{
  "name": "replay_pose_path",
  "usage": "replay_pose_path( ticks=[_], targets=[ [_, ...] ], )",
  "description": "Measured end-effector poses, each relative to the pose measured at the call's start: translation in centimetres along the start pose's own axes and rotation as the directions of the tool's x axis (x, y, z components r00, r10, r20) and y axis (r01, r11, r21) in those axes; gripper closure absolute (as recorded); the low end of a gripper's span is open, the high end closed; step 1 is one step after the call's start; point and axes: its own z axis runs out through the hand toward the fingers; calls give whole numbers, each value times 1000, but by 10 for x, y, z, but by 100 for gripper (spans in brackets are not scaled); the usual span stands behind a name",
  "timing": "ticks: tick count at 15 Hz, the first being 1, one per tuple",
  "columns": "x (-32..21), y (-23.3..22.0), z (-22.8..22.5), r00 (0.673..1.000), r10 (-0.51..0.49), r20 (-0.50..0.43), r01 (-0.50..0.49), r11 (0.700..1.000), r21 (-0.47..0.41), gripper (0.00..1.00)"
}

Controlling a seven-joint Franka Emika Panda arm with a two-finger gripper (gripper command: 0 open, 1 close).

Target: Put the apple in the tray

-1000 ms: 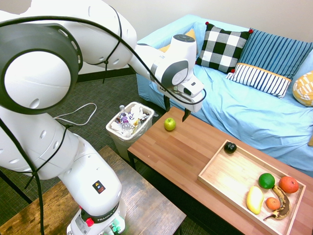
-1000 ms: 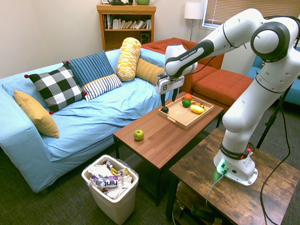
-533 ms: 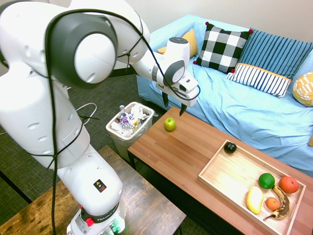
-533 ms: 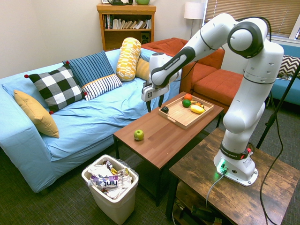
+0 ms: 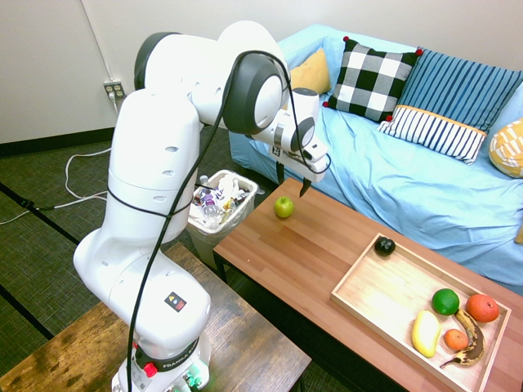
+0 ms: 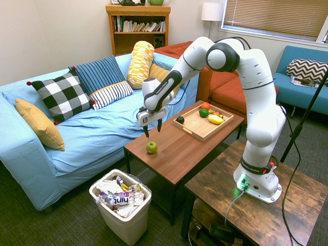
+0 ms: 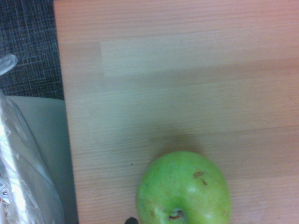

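In the first exterior view the apple [image 5: 283,207] is seen at centre-left on the worktop [image 5: 298,245], below the open, empty jaws [image 5: 292,186]. A brown stem dimple is shown only at the wrist view's bottom edge, where the apple is cut off.

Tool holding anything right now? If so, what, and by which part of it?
Nothing held. The tool hangs open above the table; the apple sits on the tabletop below the fingertips.
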Motion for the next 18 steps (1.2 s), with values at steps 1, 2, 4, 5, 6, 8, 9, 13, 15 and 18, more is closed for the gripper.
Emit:
replay_pose_path(
  ticks=[1,2,4,5,6,8,9,13,15,18],
  targets=[
    [0,-4,7,1000,4,7,-4,1000,-4,0],
    [0,-6,12,1000,7,11,-7,1000,-9,0],
    [-2,-5,22,1000,11,19,-11,1000,-24,0],
    [-2,-4,29,1000,13,24,-12,999,-35,0],
    [-4,-4,36,999,12,30,-11,999,-45,0],
    [-8,-5,49,999,8,38,-6,998,-60,0],
    [-9,-6,54,999,8,42,-6,998,-64,0],
    [-7,-10,78,998,9,58,-4,997,-81,0],
    [-3,-13,87,998,9,59,-4,996,-84,100],
    [-2,-19,95,998,9,65,-4,996,-88,100]
  ],
)
